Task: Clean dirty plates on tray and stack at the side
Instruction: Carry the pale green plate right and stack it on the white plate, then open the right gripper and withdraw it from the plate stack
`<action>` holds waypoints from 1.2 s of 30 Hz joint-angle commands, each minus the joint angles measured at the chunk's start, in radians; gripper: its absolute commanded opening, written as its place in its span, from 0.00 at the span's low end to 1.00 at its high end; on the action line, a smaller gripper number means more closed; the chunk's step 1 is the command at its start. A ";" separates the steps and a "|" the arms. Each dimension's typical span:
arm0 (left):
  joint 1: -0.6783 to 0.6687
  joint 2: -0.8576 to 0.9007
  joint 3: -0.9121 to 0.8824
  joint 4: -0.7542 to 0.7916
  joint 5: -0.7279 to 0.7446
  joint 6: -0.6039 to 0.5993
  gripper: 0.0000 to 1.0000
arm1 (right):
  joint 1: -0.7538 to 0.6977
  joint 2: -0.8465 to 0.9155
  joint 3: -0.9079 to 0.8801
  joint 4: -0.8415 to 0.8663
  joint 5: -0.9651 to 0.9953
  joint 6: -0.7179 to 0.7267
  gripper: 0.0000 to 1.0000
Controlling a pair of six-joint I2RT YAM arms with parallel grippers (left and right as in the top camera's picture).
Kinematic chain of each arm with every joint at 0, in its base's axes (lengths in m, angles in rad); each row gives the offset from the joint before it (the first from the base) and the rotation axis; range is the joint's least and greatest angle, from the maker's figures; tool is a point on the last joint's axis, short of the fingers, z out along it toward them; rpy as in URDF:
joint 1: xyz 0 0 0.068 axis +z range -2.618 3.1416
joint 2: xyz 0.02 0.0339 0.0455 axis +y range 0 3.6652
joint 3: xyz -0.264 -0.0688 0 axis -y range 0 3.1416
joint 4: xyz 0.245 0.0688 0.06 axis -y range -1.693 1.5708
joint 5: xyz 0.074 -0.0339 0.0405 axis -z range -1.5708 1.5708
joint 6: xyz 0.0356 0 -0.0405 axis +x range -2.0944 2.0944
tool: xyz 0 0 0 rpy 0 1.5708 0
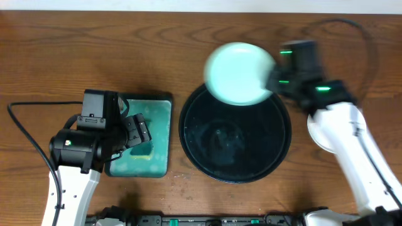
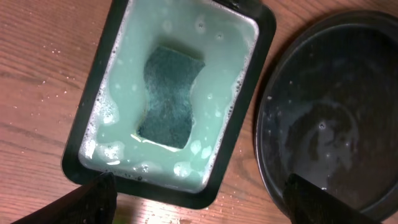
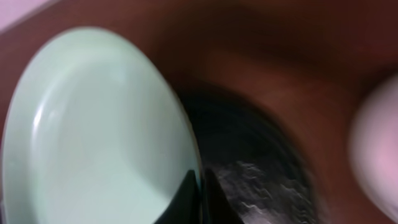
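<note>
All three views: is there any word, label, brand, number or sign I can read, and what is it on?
None. No text shows on the pale-mint plate, the black tray, the soapy basin or its sponge.
The green lights on the right arm are plain indicator lights, no characters.
Everything in the right wrist view is blurred.

The worktop (image 1: 63, 50) is brown wood with visible grain. The tray (image 1: 235, 144) is glossy black and wet-streaked. The plate (image 1: 239, 72) at its 12 o'clock looks smooth, pale mint and faintly shiny. The sponge (image 2: 169, 93) looks rough and fibrous.
</note>
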 commanded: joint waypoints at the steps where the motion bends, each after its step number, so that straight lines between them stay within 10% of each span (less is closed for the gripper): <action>1: 0.005 -0.002 0.016 0.000 0.002 0.006 0.86 | -0.198 -0.019 0.002 -0.115 -0.034 -0.012 0.01; 18: 0.005 -0.002 0.016 0.000 0.002 0.006 0.86 | -0.831 0.003 -0.339 -0.014 -0.036 -0.084 0.09; 23: 0.005 -0.002 0.016 0.000 0.002 0.006 0.86 | -0.826 -0.017 -0.312 0.037 -0.338 -0.193 0.37; 36: 0.005 -0.002 0.016 0.000 0.002 0.006 0.86 | -0.438 -0.309 -0.275 -0.068 -0.601 -0.467 0.37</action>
